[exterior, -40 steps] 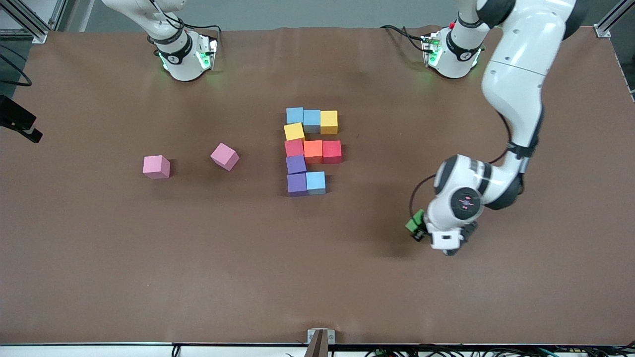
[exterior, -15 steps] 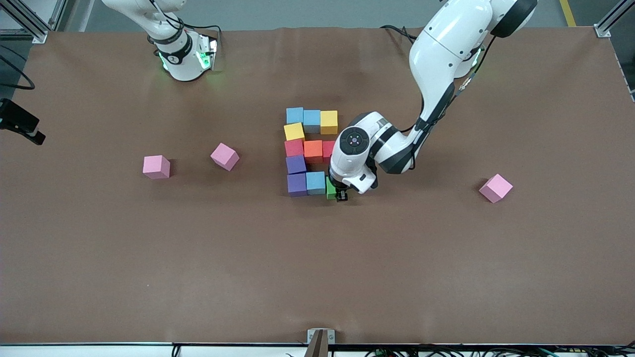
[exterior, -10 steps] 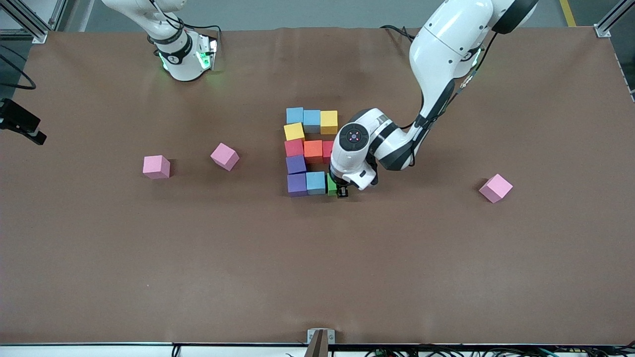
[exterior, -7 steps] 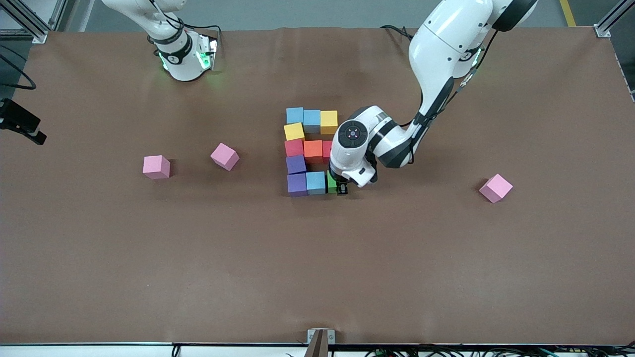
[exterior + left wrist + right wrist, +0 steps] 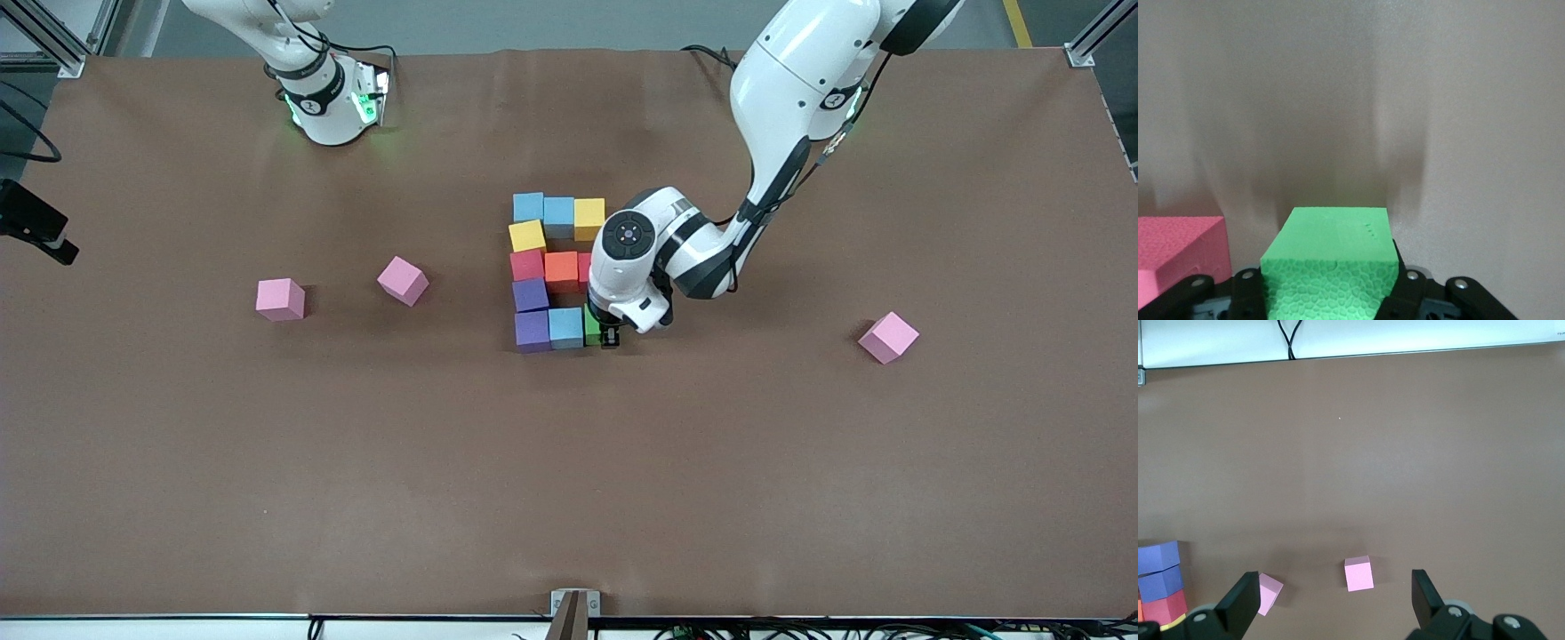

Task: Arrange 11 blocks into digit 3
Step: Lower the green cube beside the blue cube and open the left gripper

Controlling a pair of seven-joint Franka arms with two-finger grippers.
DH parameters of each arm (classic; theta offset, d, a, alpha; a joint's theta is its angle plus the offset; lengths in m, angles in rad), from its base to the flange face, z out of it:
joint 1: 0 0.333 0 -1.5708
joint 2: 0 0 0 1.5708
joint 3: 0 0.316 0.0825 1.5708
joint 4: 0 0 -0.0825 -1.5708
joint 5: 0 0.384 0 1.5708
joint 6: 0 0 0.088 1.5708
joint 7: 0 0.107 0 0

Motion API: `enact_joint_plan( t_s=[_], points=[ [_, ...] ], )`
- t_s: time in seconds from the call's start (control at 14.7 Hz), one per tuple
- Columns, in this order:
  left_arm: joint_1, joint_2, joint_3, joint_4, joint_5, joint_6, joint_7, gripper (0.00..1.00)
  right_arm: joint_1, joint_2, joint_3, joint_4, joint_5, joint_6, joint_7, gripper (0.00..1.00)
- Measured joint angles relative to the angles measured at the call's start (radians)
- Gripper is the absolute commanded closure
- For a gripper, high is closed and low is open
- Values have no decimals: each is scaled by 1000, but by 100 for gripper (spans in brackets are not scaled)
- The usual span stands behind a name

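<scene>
1. The desk [image 5: 800, 462] carries the digit 3 [image 5: 558, 271], lacking only its last bar's end.
2. The left gripper [image 5: 605, 335] clamps the green block [image 5: 1329, 267] beside the light blue block [image 5: 565, 326]; seat it flush (release gently).
3. The right gripper [image 5: 1331, 600] waits, spread wide.

blue cubes [image 5: 528, 206]: 3 | yellow cubes [image 5: 589, 219]: 2 | red cubes [image 5: 526, 265]: 2 | purple cubes [image 5: 531, 294]: 2 | orange cube [image 5: 560, 271]: 1 | green cube [image 5: 591, 328]: 1 | pink cubes [image 5: 280, 299]: 3
</scene>
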Motion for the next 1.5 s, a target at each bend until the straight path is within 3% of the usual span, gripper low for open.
enact_joint_plan(
  t_s=[0.68,0.88,1.43,1.5],
  points=[
    [0,1,1,-8,21,38,0,86,0,1,0,0,0,0,0,0],
    [0,1,1,-9,22,41,0,81,0,1,0,0,0,0,0,0],
    [0,1,1,-10,24,44,0,35,0,2,1,0,0,0,0,0],
    [0,1,1,-10,24,44,0,20,0,2,1,0,0,0,0,0]
  ],
)
